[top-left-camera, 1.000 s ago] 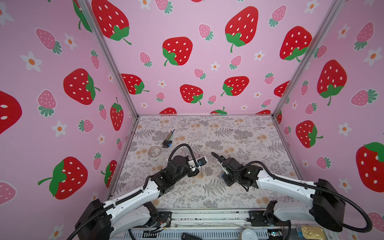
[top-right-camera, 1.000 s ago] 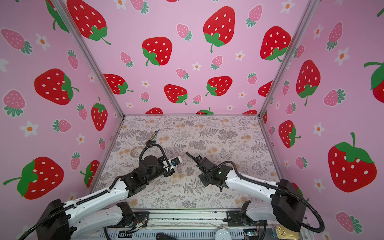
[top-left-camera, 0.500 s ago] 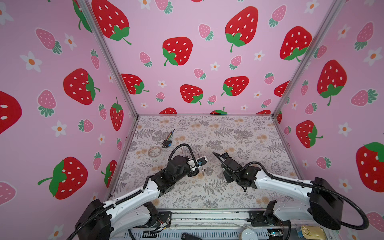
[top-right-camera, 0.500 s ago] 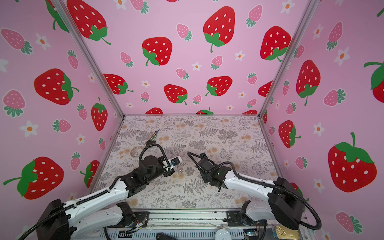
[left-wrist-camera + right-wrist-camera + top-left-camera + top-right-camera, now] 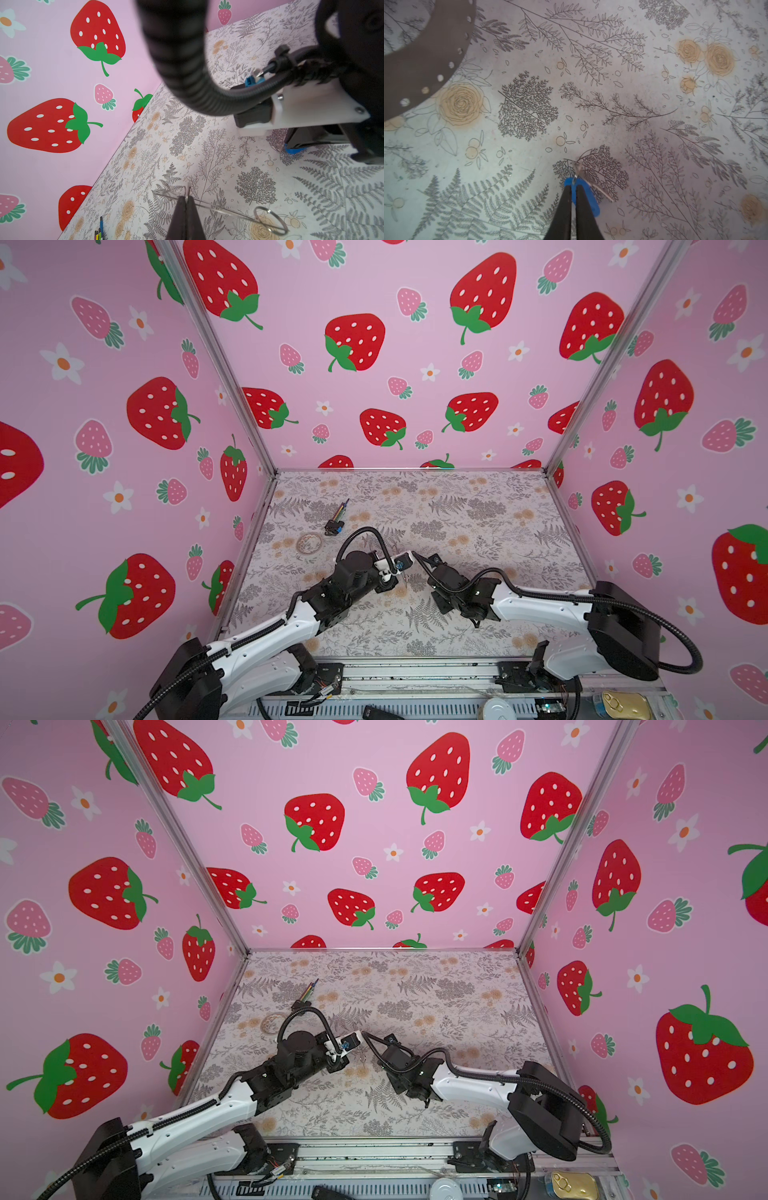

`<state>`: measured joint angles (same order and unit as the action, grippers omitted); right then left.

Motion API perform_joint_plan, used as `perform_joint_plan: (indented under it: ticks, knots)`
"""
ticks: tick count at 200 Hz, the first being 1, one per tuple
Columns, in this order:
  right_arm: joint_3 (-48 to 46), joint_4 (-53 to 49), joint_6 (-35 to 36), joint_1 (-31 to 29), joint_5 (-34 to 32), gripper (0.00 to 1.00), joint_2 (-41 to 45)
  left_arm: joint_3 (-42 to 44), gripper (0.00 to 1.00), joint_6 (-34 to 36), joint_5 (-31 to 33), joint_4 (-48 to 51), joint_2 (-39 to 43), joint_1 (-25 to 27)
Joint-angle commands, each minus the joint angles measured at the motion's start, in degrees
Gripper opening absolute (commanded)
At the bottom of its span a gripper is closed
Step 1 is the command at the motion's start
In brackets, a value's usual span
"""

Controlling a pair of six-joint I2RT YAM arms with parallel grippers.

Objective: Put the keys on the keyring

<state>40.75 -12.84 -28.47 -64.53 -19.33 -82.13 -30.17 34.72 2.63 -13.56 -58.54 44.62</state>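
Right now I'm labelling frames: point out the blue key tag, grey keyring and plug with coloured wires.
blue key tag (image 5: 593,202): right wrist view, its uncovered blue side.
grey keyring (image 5: 433,54): right wrist view, flat band inside the rim holes.
plug with coloured wires (image 5: 332,526): in a top view, its black housing.

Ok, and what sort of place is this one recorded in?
Likely a purpose-built robot recording booth, not a home: strawberry-print wall panels in a metal frame enclose a floral tabletop, with the left arm and right arm mounted on a front rail.
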Motion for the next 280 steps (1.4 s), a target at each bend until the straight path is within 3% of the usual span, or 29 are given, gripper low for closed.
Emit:
perform_joint_plan:
  ticks: [1,20,44,58,79,127,177,280]
  knots:
    - [0.31,2.79,1.8,-0.56,2.66,0.21,2.34,-0.15,0.0,0.87,0.88,-3.08,1.07,-0.24]
    - [0.16,3.53,5.21,-0.42,3.17,0.31,5.94,-0.11,0.0,0.88,0.74,-3.09,1.17,-0.32]
    - [-0.81,3.46,8.5,0.96,4.0,0.34,9.84,-0.15,0.0,0.87,0.62,-3.12,1.21,-0.21]
    - [-1.75,3.41,10.02,3.13,8.83,0.33,10.74,-0.16,0.0,0.89,0.49,-3.05,1.21,-0.2]
    - [-1.54,0.89,11.42,4.15,11.87,0.33,9.54,-0.15,0.0,0.83,0.19,-3.01,1.18,-0.16]
    - [1.69,-3.77,9.66,4.72,12.21,0.35,2.65,-0.22,0.0,0.71,-0.7,-2.85,0.82,-0.24]
    - [0.19,-4.5,6.26,7.68,11.32,0.32,0.53,-0.24,0.0,0.71,-1.05,-2.75,0.66,-0.24]
    - [-4.37,3.52,3.27,12.71,21.41,0.23,1.43,-0.32,0.0,0.7,-1.31,-2.52,0.21,-0.19]
